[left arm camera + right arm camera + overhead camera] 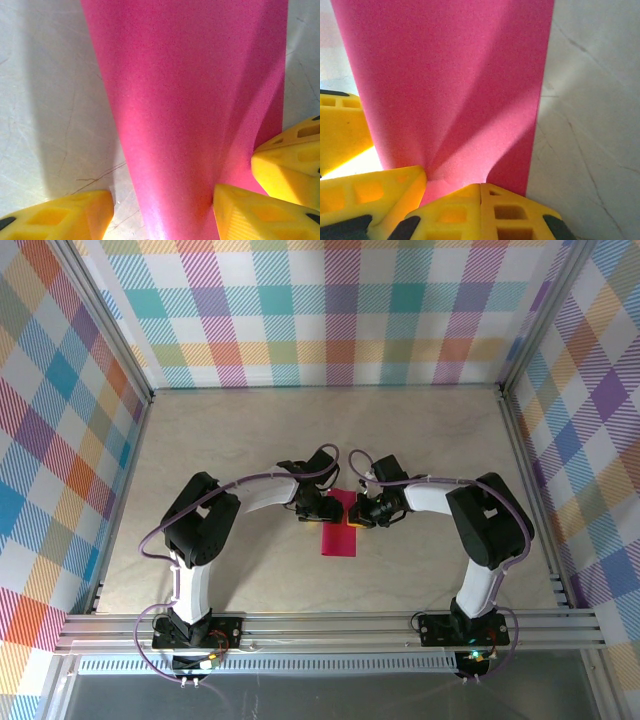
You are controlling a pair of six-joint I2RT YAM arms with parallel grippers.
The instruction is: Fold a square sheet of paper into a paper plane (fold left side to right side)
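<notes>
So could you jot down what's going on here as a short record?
paper: pink paper, folded into a narrow strip, lying on the table
left gripper: open, fingers either side of the strip
right gripper: shut, pinching the paper's edge
arms: both meet near the strip's middle

Pale table (220, 430) with magenta sheet of paper (339, 540) near its middle.
</notes>
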